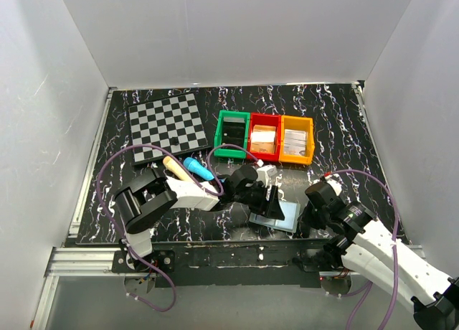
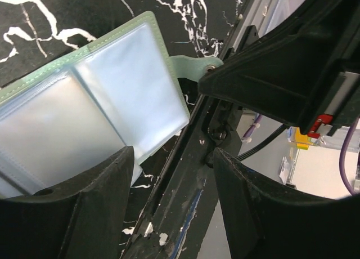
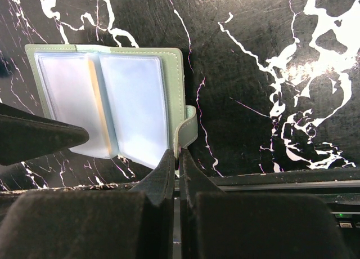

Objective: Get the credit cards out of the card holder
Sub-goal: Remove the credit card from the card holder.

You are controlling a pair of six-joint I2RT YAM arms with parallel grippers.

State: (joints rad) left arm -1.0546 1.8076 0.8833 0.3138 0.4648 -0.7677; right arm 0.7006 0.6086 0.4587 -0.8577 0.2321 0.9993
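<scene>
The card holder [image 1: 276, 216] lies open at the table's near edge, grey-green rim and two pale blue-grey panels up, seen in the right wrist view [image 3: 112, 101] and the left wrist view [image 2: 84, 112]. My right gripper [image 3: 179, 157] is shut on the holder's small tab [image 3: 188, 129]; from above it [image 1: 305, 219] sits at the holder's right edge. My left gripper [image 2: 174, 197] is open and empty, one finger [image 2: 73, 208] over the holder's near edge; from above it [image 1: 271, 201] hovers over the holder. No credit card shows clearly in the cloudy panels.
Green [image 1: 232, 135], red [image 1: 264, 138] and orange [image 1: 296, 140] bins stand behind the holder; the red and orange ones hold pale flat card-like items. A checkered board [image 1: 166, 125] lies back left. A tan stick [image 1: 176, 168] and blue object [image 1: 198, 168] lie by the left arm. The table's front rail [image 2: 185, 174] is close.
</scene>
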